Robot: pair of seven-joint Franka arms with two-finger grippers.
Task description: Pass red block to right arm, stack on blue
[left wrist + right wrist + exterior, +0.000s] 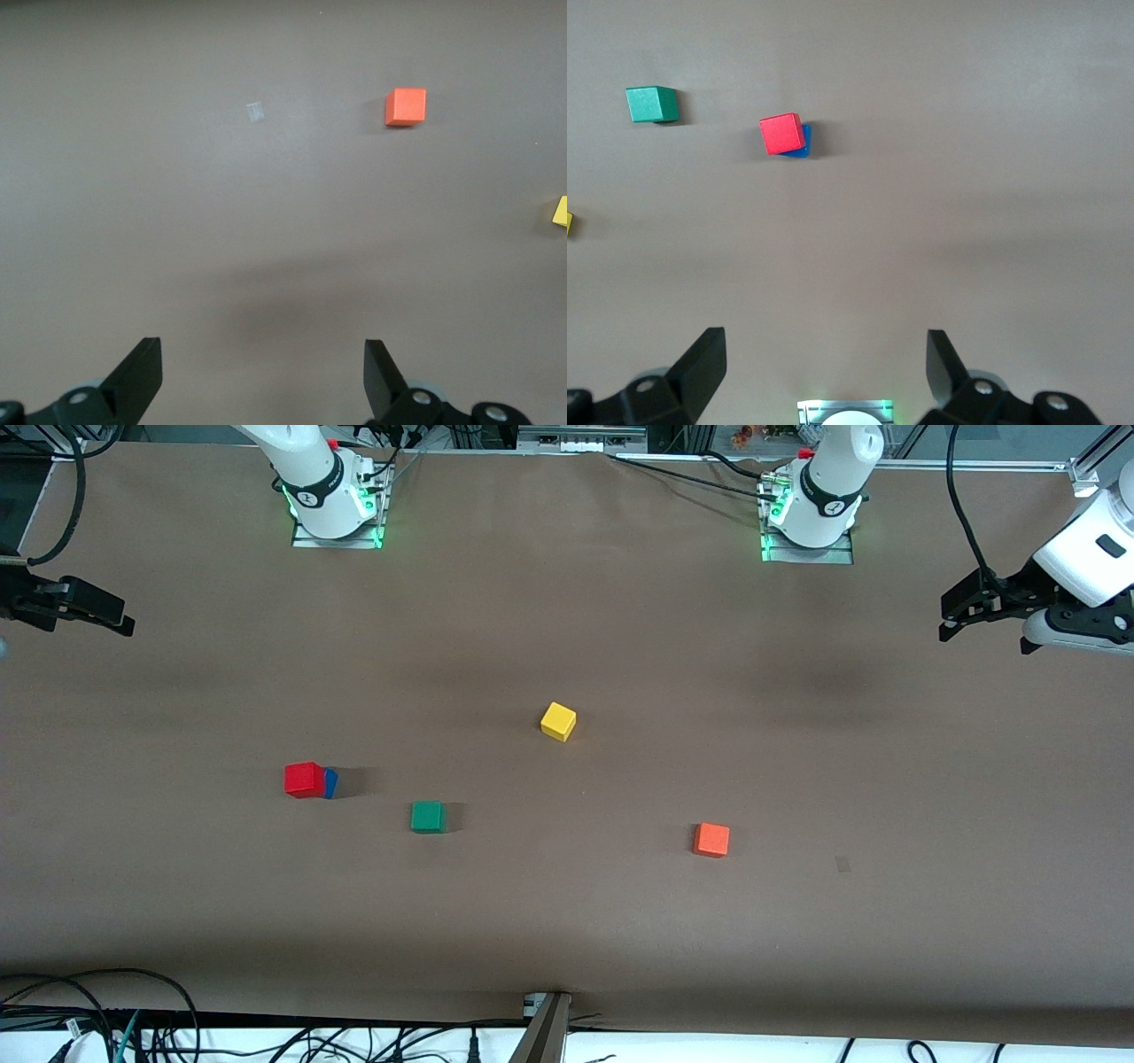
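The red block (pixel 304 779) sits on top of the blue block (pixel 330 783), turned a little askew, so only a blue edge shows. The stack stands toward the right arm's end of the table. It also shows in the right wrist view, the red block (pixel 781 134) over the blue block (pixel 803 143). My right gripper (pixel 124 622) is open and empty, up over the right arm's end of the table; its fingers (pixel 700 363) stand wide apart. My left gripper (pixel 945 622) is open and empty over the left arm's end of the table; its fingers (pixel 142 372) are wide apart.
A green cube (pixel 427 816) lies beside the stack, toward the middle. A yellow cube (pixel 558 721) lies mid-table. An orange cube (pixel 711 839) lies toward the left arm's end and shows in the left wrist view (pixel 406 106). Cables run along the table's near edge.
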